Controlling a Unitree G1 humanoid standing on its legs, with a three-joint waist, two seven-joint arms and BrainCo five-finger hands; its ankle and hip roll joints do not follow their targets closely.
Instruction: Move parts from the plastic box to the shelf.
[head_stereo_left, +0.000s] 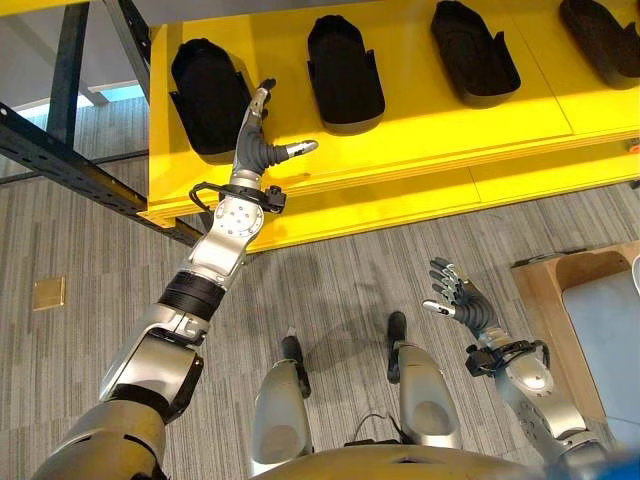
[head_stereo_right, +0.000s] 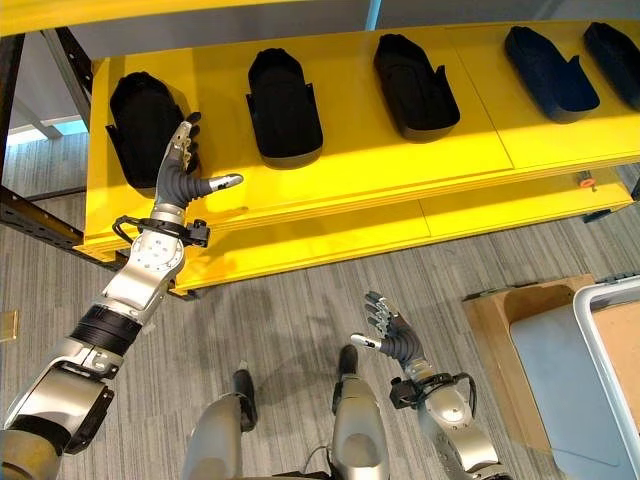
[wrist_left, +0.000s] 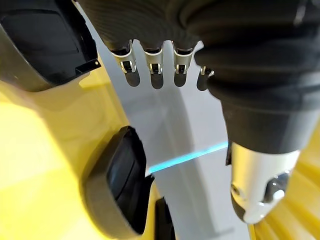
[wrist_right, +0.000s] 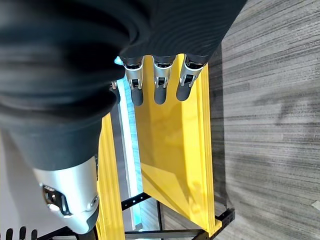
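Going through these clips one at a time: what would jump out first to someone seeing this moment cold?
The bright yellow shelf across the far side, with a row of black parts lying on it, catches the eye first. Next, the left hand reaches up over the shelf beside the leftmost black part, fingers straight and thumb out, holding nothing. The right hand hangs low over the grey carpet, open and empty, near the plastic box on the right.

Left hand (head_stereo_left: 262, 140) raised, fingers straight; right hand (head_stereo_left: 462, 303) low, open, empty
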